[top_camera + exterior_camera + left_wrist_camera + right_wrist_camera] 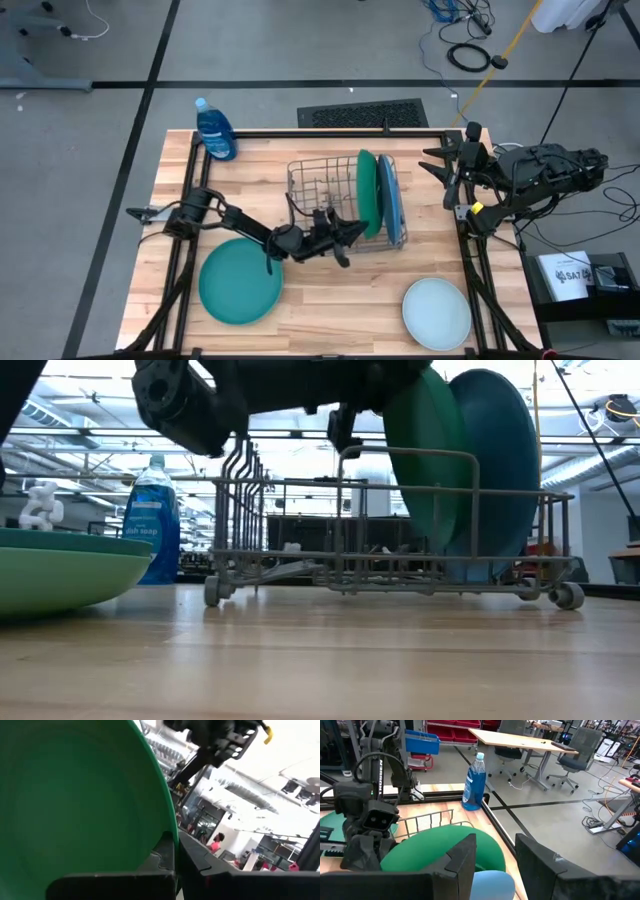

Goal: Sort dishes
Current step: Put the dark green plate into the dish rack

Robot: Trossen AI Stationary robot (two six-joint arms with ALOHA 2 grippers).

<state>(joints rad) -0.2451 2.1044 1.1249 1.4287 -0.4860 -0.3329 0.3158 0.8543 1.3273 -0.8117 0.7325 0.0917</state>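
A dark green plate (367,190) stands on edge in the grey wire rack (312,183), with a bright blue plate (392,200) upright just right of it. Both also stand in the rack in the low view, the green plate (425,455) in front of the blue plate (500,460). My left gripper (350,240) reaches in from the rack's near side and is shut on the green plate. A teal plate (240,282) and a pale mint plate (437,312) lie flat on the table. My right gripper (437,165) waits open at the table's right edge, above the rack in its own view (495,850). My left gripper pinches the green plate's rim (170,827) between its two fingers (161,857), one on each face. It comes level from the table's near-left side. The plate is upright among the rack's wires. Whether its lower edge sits on the rack, I cannot tell.
A blue dish-soap bottle (215,130) stands at the far left corner. The rack's left half holds no plates. The teal plate lies under my left arm's forearm. Black frame rails (300,133) edge the table. Bare wood lies between the two flat plates.
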